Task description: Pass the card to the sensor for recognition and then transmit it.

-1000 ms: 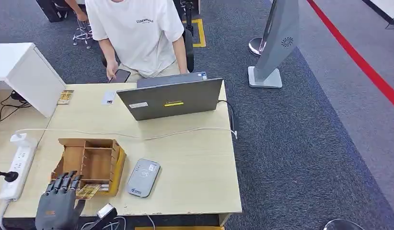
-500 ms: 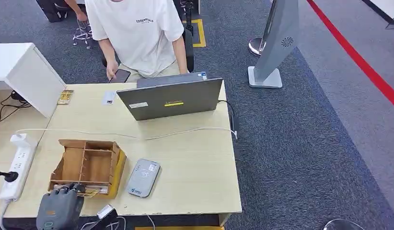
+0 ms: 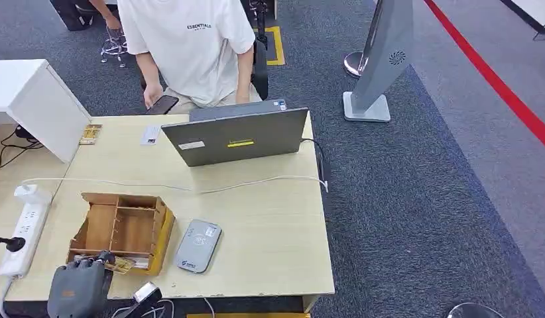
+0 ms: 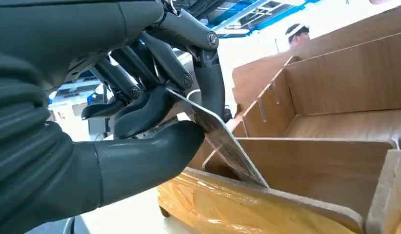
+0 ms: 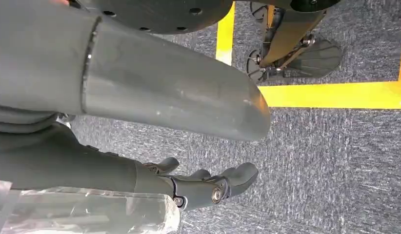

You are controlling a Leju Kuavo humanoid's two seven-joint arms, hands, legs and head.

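Right now the dark, jointed left hand [image 4: 154, 112] pinches a thin glossy card [image 4: 223, 141] at the near edge of the compartmented plywood organizer box [image 3: 124, 228]; the right hand [image 5: 208, 187] hangs with empty fingers spread.

The bench [image 3: 270, 225] is faced in pale, matt wood-look laminate. On it, the organiser [image 3: 124, 225] is made of bare brown wood, its front wall wrapped in glossy yellowish film. Just beside the organiser, the sensor [image 3: 199, 246] is cased in smooth grey plastic. The card [image 4: 223, 141] is thin and glossy. The left hand [image 4: 154, 112] is formed of smooth dark plastic with metal pins. The floor [image 3: 416, 199] is covered in rough grey carpet.
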